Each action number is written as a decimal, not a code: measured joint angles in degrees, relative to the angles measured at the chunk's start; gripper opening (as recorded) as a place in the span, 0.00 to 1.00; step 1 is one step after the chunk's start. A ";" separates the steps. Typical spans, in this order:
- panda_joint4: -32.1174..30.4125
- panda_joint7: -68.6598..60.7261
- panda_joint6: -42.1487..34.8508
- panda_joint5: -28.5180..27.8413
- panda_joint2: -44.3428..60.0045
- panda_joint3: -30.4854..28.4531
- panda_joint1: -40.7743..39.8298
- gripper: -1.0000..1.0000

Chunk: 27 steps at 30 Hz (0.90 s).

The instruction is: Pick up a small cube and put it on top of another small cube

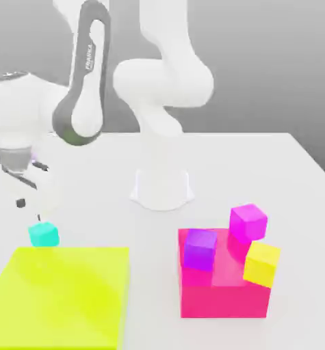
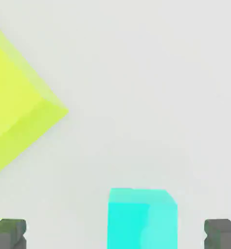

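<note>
The small cyan cube rests on the white table at the exterior view's left, just behind the big yellow-green block. My gripper hovers a little above the cube and is open. In the hand view the cyan cube lies between my two dark fingertips, which stand wide apart on either side of it without touching it. Three other small cubes sit on a large pink block: a purple cube, a magenta cube and a yellow cube.
The arm's white base stands at the middle back of the table. A corner of the yellow-green block lies close to the cyan cube. Bare white table separates the two big blocks.
</note>
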 joint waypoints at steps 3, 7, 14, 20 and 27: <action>0.69 -4.66 2.39 6.12 3.48 3.41 -0.44 0.50; 1.87 -10.83 5.47 14.37 7.93 10.94 -5.97 0.50; 3.39 -18.08 10.96 24.23 15.10 25.23 -17.73 0.00; 3.44 -18.15 11.14 24.36 15.40 25.91 -18.34 0.00; 2.08 -11.12 6.44 14.73 9.03 14.65 -9.58 0.00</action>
